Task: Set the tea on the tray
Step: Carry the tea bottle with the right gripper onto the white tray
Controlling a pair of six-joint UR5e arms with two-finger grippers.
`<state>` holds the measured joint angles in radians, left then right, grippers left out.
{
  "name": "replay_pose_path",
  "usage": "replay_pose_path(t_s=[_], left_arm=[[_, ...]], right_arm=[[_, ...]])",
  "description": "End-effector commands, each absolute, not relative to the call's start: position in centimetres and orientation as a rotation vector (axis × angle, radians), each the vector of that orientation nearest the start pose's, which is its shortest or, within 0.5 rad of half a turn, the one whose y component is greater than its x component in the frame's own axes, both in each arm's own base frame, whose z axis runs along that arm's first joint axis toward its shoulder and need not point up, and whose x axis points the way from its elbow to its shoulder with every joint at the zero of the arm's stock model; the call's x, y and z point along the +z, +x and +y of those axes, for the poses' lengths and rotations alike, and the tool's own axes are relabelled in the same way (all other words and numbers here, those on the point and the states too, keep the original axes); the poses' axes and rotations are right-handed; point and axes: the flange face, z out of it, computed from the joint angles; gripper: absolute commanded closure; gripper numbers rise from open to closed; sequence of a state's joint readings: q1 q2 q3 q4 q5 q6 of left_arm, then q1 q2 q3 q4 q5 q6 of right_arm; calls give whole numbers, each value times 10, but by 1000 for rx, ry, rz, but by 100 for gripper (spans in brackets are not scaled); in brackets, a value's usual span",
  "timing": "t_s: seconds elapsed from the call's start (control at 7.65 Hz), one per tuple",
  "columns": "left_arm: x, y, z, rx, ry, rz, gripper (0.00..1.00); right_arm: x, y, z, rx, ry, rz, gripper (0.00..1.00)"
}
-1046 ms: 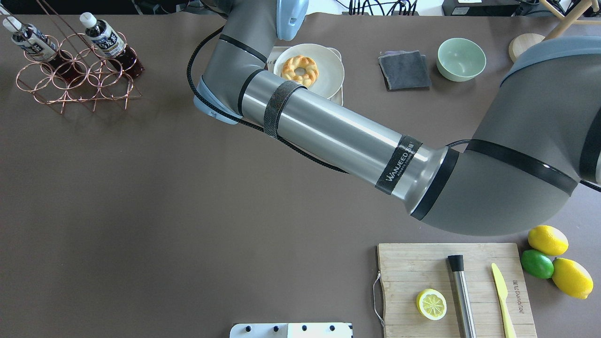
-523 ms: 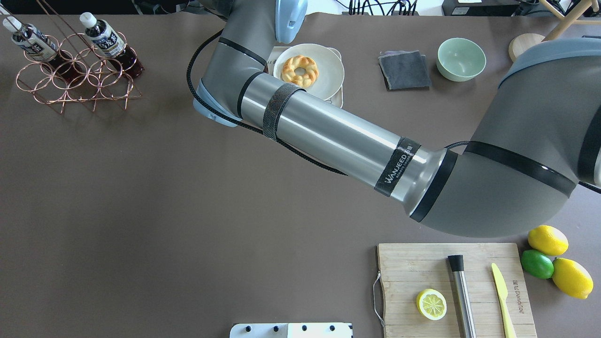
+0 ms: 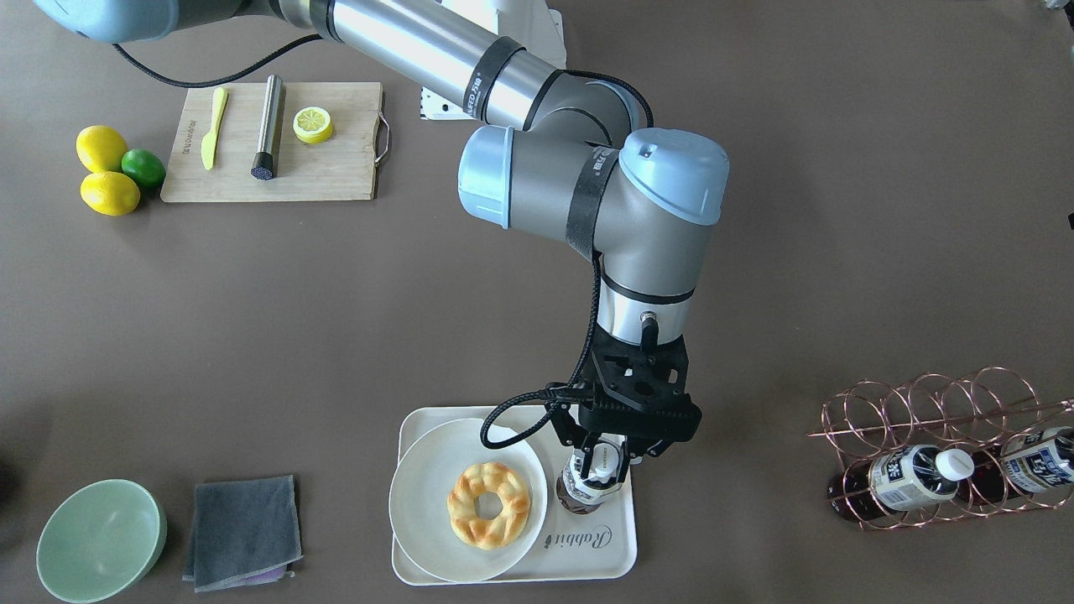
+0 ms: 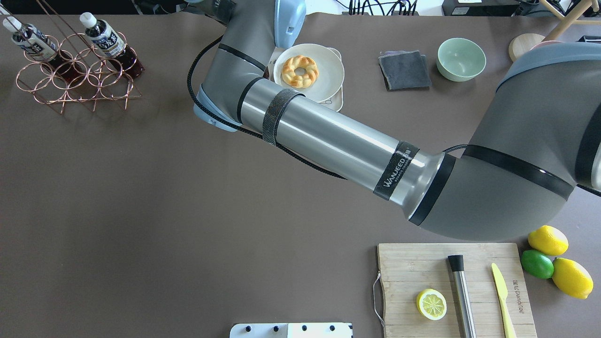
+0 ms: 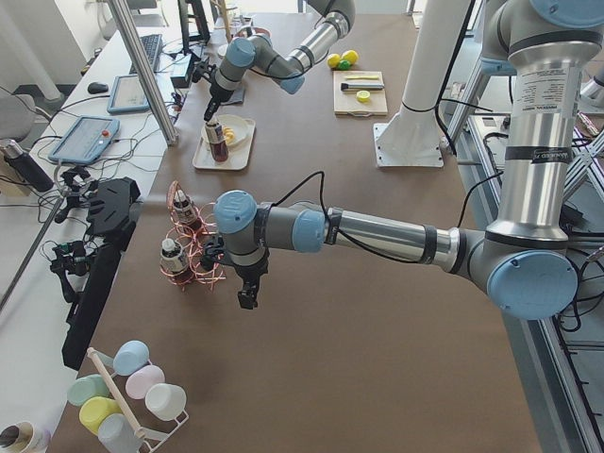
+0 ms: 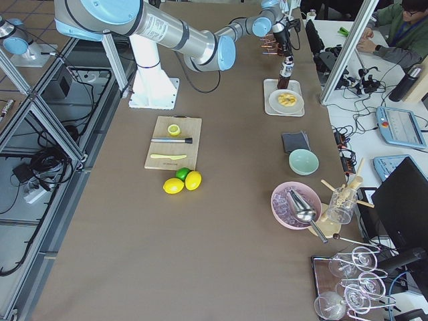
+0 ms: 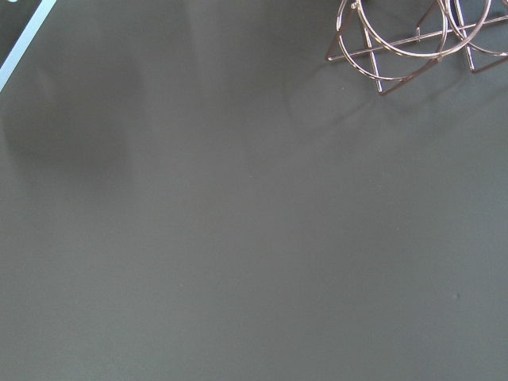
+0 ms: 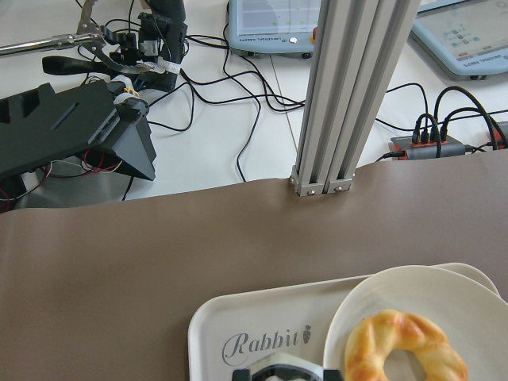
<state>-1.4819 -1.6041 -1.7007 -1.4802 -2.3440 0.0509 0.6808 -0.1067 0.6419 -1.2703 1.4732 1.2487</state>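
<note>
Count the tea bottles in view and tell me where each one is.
3. One tea bottle stands on the tray, beside the plate, between the right gripper's fingers. Two more tea bottles lie in the copper wire rack. None seems hidden.

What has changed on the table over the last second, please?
The right arm's forearm has shifted slightly towards the robot, uncovering more of the round plate. Whether its hand took hold or let go is hidden overhead. The two racked bottles, doughnut and cutting board stayed put.
</note>
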Motion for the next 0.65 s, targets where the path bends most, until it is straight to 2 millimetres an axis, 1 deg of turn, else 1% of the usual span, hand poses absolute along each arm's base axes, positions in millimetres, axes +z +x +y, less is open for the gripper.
replay_pose_path(t_s=[0.0,0.13,0.26,0.52], left_arm=[[587,-19,-510,161,56,775,2],[587,-19,-510,161,55,775,2],[587,-19,-510,161,55,775,2],[587,-19,-510,160,54,775,2]], right_arm=[[2,-615,-673,371,487,-690,100],[1,-618,-670,371,499,-689,42],[4,-622,-668,365,516,-686,0],[1,-621,-667,365,518,-690,0]])
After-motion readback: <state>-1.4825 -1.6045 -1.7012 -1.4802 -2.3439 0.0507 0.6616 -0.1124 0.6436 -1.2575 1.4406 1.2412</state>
